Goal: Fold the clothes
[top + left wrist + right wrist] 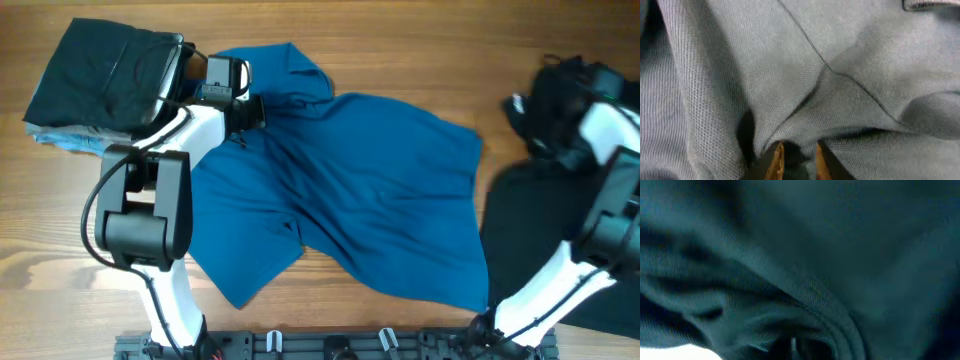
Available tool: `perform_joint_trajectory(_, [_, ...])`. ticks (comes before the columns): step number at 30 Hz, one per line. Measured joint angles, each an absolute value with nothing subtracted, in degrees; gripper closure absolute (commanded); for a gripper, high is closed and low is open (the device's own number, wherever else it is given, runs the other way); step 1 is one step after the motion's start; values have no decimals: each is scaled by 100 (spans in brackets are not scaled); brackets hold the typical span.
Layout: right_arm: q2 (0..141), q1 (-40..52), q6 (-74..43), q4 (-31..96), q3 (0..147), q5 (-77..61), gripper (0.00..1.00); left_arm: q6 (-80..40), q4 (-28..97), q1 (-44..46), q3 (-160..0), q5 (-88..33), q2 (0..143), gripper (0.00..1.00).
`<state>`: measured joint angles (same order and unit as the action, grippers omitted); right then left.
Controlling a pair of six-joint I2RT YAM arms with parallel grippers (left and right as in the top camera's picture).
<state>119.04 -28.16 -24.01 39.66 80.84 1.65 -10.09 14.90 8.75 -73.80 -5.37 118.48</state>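
Since your left pincer (799,162) is slightly open over the large medium-blue cotton polo shirt (380,180) and your right pincer (792,348) sits clenched amid a black garment (815,290), draw the shirt flat first.

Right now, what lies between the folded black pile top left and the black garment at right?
The blue polo shirt, crumpled on the table, with the left arm over its left part; the overhead view shows it.

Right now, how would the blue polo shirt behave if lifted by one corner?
Probably floppy: the blue polo shirt lies rumpled, with soft folds. Likely light: the left wrist view shows thin knit fabric. Pushed, it would probably bunch like its existing creases.
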Motion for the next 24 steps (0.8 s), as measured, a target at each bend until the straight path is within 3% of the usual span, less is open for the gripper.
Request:
perform_joint_trajectory(3, [11821,-3411,-1516,4003,8084,-668,50,-1068,1629,871,-7328,-499,11671,53])
perform_joint_trajectory(7, [11373,-3057,-478,4117,8084,-2309,21,-1068,1802,845,-7295,-478,11100,37])
perform_joint_trajectory(15, [11365,-1763,-130,4274,7933,-2486,14,-1026,2814,827,-7295,-484,9953,31])
perform_joint_trajectory(17, [11487,-1723,-141,4257,7791,-2434,20,-974,3085,827,-7295,-486,9850,31])
perform_joint_trajectory(19, [11601,-1730,-139,4235,7627,-2438,34,-926,3312,827,-7293,-497,9813,30])
perform_joint_trajectory(22, [11638,-1739,-99,4018,7566,-2547,77,-904,3597,827,-7290,-499,9813,30])
perform_joint_trajectory(24, [11686,-1739,-95,3756,7483,-2749,96,-886,3717,827,-7288,-499,9813,30])
